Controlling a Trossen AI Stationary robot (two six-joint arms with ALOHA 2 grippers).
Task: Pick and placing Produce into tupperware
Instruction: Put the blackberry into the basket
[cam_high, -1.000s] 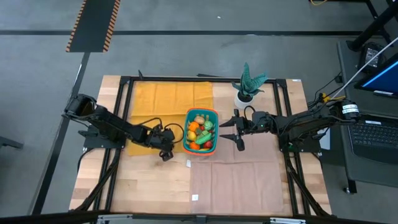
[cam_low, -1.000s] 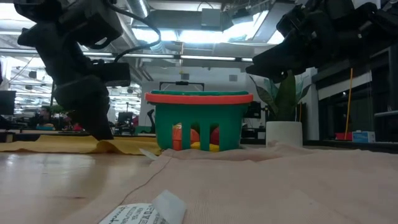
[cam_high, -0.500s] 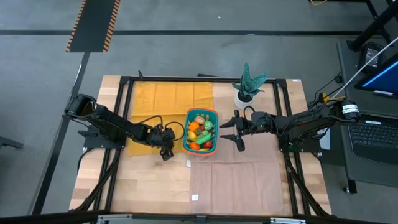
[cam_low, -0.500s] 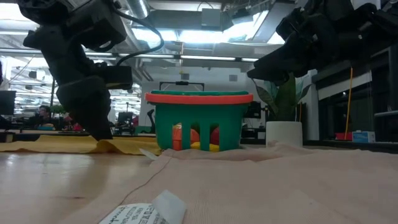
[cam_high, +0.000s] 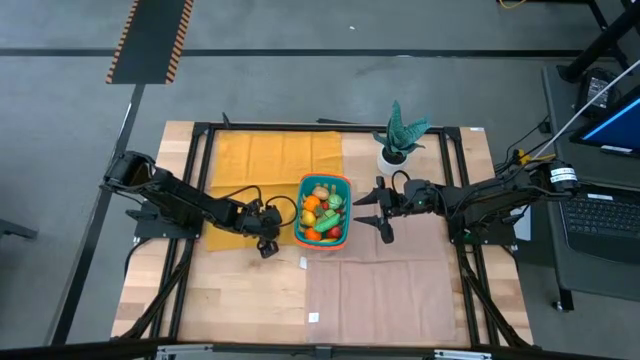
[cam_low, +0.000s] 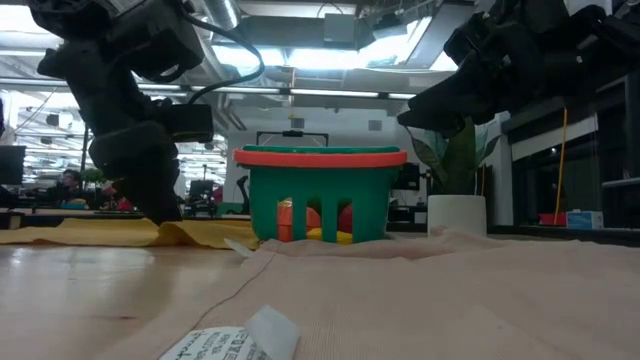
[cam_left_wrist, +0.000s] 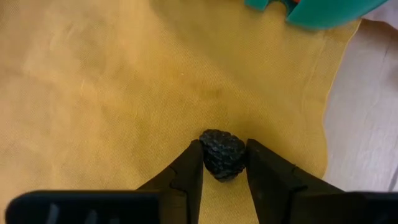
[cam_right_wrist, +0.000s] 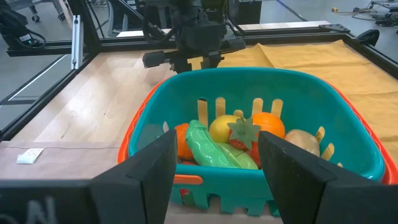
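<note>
The teal tupperware (cam_high: 323, 182) with its orange rim stands mid-table and holds several pieces of produce (cam_right_wrist: 230, 140): orange, yellow, green and red. Just left of it, over the near right corner of the yellow cloth (cam_high: 270, 155), my left gripper (cam_left_wrist: 222, 167) is shut on a small dark, bumpy berry (cam_left_wrist: 222, 152). On the basket's right side my right gripper (cam_high: 372, 212) hovers open, pointing at the basket with nothing between its fingers. My left gripper pinches the dark berry between its two fingertips (cam_left_wrist: 194, 163), one on each of its two opposite sides. The fingers slant down from the table's left. The berry sits low on the yellow cloth (cam_left_wrist: 124, 93); whether it is lifted clear I cannot tell.
A green plant in a white pot (cam_high: 390, 158) stands behind my right gripper. A pinkish cloth (cam_high: 380, 290) covers the near right of the table. Two small white tags (cam_high: 303, 263) lie at the left edge of the pinkish cloth. A black frame borders the table.
</note>
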